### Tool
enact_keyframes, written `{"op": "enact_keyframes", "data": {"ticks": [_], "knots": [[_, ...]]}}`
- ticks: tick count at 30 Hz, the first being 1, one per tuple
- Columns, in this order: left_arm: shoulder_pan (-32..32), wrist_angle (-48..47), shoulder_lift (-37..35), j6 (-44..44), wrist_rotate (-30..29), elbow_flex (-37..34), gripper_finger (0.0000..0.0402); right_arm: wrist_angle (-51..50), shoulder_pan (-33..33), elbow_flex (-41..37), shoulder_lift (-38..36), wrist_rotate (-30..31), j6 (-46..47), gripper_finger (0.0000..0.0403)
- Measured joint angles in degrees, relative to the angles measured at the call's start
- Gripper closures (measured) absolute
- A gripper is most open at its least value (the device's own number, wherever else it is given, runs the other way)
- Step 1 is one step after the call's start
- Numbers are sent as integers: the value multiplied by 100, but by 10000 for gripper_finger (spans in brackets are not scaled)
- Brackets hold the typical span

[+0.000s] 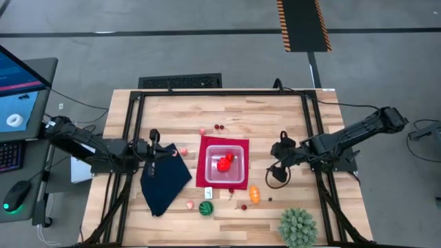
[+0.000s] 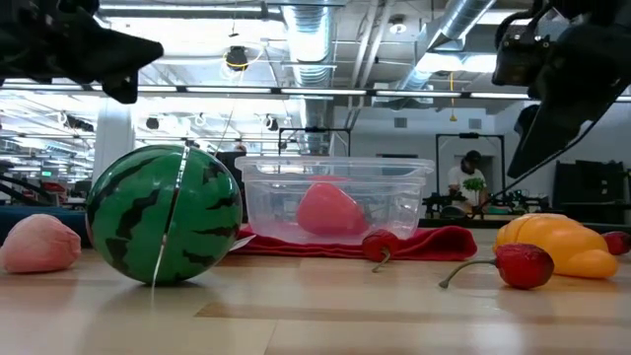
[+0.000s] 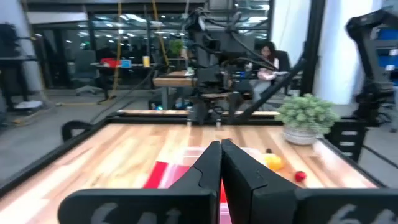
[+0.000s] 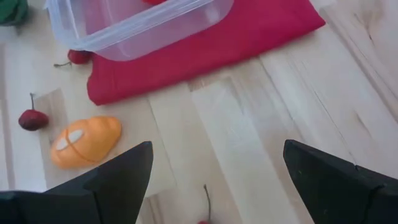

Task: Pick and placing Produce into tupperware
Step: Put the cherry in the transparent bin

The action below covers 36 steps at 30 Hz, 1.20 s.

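Observation:
The clear square tupperware (image 1: 238, 148) sits on a flat red mat (image 1: 201, 180) mid-table, with red produce (image 1: 224, 163) inside it. Loose produce lies around it: an orange piece (image 1: 254, 195) (image 4: 85, 142), a green striped ball (image 1: 206, 208) (image 2: 163, 215), pink pieces (image 1: 190, 204) (image 1: 183, 151), and cherries (image 1: 218, 127) (image 4: 32, 118). My right gripper (image 1: 275, 157) (image 4: 216, 149) hangs open above bare wood, right of the mat and a little beyond the orange piece. My left gripper (image 1: 160, 148) (image 3: 221, 149) is shut, empty, over the navy cloth (image 1: 164, 178) and pointing toward the tupperware.
A spiky green plant ball (image 1: 298, 227) (image 3: 306, 115) stands near the table's near right corner. The navy cloth lies left of the mat. A black frame rail (image 1: 310, 131) runs around the tabletop. Bare wood shows between the mat and the right rail.

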Motion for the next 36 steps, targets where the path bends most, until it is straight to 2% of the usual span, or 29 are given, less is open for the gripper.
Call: {"op": "enact_keyframes", "data": {"ticks": [5,10,18,26,36], "knots": [[329,-137,1,58,0,0,401,-142,-123,0,0,-48,101,20],[543,-410,3,-276,-34,0,401,-520,-122,-54,0,-26,262,20],[548,-402,11,-329,-35,0,401,-538,-85,-129,0,-43,756,20],[550,-536,11,-244,-32,0,401,-532,289,-129,2,-23,553,20],[552,-1511,11,-179,-24,0,401,-38,846,-134,964,149,717,20]]}}
